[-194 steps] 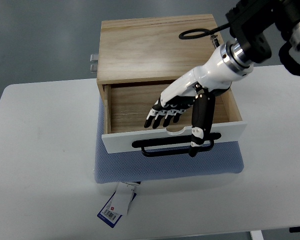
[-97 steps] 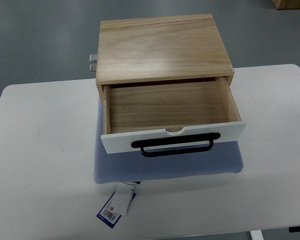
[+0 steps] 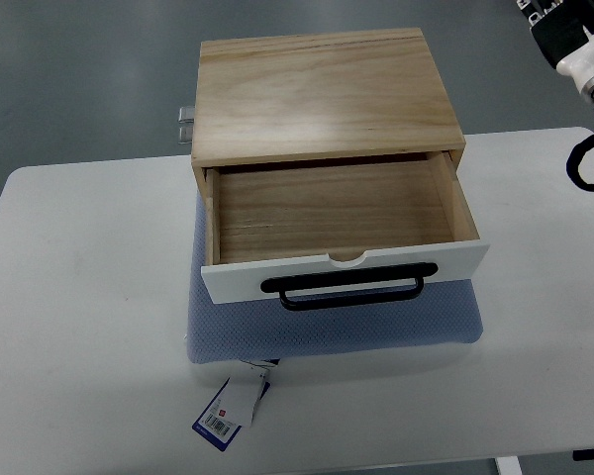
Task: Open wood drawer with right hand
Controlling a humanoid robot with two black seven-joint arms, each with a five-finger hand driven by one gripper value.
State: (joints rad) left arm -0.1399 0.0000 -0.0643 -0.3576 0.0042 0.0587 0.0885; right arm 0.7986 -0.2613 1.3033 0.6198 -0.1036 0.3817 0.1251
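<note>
So: drawer open, right arm only at frame edge

Nearest, a paper tag (image 3: 228, 408) sticks out from under the front edge of a blue mat (image 3: 337, 332) on the white table (image 3: 79, 327). On the mat sits the wood box (image 3: 322, 94). Its drawer (image 3: 337, 213) is pulled out toward the camera, interior bare, white front with black handle (image 3: 348, 284) untouched. Far right, top corner: part of the right arm (image 3: 584, 59) plus a black cable loop. The hand itself is partly out of frame, so its grip can't be told.

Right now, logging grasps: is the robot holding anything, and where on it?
Nothing is held. The drawer sits open, its black handle untouched; only the right arm shows at the edge.
</note>
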